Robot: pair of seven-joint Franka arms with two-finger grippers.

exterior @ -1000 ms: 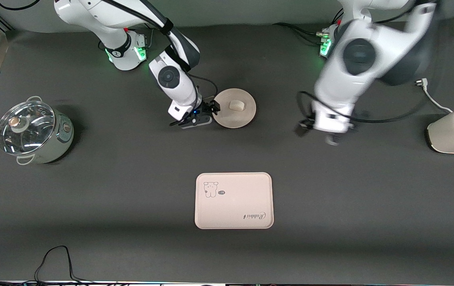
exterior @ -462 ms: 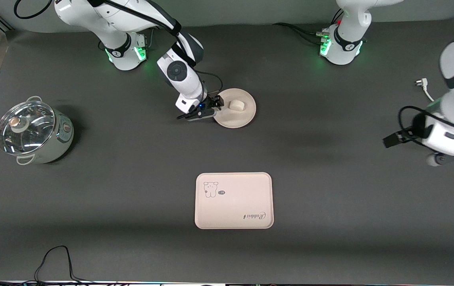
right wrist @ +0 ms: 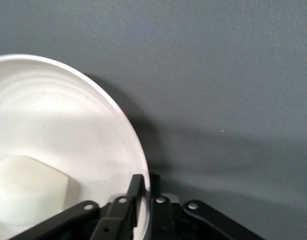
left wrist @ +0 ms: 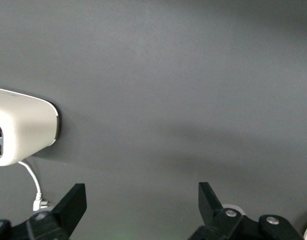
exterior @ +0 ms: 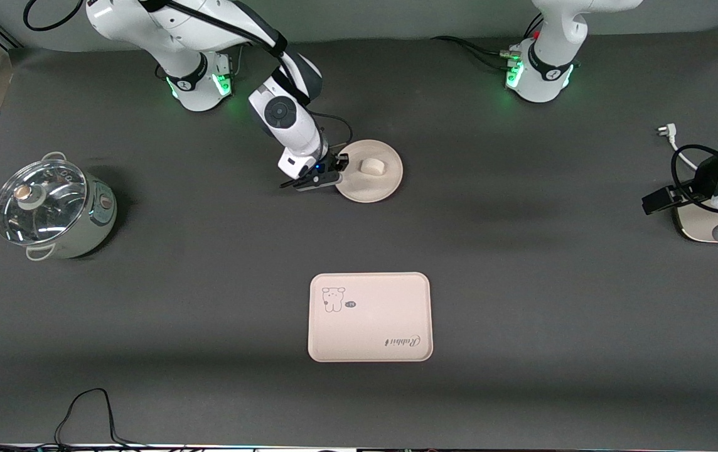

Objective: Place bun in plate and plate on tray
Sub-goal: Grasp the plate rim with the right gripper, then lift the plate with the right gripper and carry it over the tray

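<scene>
The right wrist view alone resolves the grip: the right gripper has its fingers clamped on the rim of the plate, one finger inside the rim and the other outside it. The bun lies in the plate, just inward of the inner finger. The front view shows the same gripper at the plate edge toward the right arm's end of the table, but not the finger contact.

The left wrist view shows the left gripper with fingers spread wide and nothing between them, over bare table beside the toaster. The front view places this gripper at the toaster's position.

Only the front view includes the tray, nearer to the front camera than the plate and well apart from both grippers. It carries a small cartoon animal drawing and cursive lettering reading "Rabbit". A lidded pot stands at the right arm's end.
</scene>
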